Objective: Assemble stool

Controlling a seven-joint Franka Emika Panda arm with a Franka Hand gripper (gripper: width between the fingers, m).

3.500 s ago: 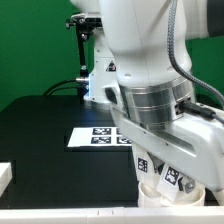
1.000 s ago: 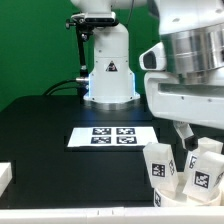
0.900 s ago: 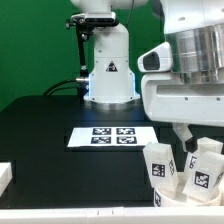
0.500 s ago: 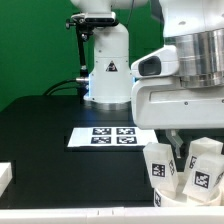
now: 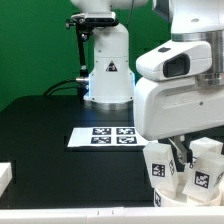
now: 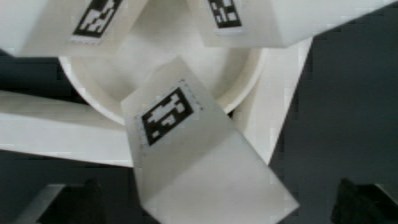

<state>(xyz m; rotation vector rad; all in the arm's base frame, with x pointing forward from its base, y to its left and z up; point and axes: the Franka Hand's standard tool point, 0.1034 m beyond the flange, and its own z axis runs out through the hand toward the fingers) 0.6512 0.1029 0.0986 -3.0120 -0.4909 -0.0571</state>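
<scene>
The white stool stands upside down at the front of the exterior view's right. Its round seat [image 5: 178, 192] lies on the black table. Tagged legs [image 5: 160, 162] stick up from it, another [image 5: 208, 160] beside. My gripper [image 5: 182, 150] hangs right above the legs, its white body hiding the space behind them. In the wrist view the seat rim [image 6: 249, 100] shows with several tagged legs. One leg [image 6: 178, 125] runs between my dark fingertips [image 6: 68, 203]. The gripper [image 6: 217, 206] is open, its jaws standing wide on either side of that leg.
The marker board [image 5: 103, 136] lies flat mid-table. The arm's white base [image 5: 108, 70] stands at the back with a black stand and cables. A white block [image 5: 5, 176] sits at the front of the exterior view's left. A pale strip [image 5: 70, 214] marks the front edge.
The arm has risen and shifted toward the exterior view's right over the stool's legs. The stool has shifted a little the same way.
</scene>
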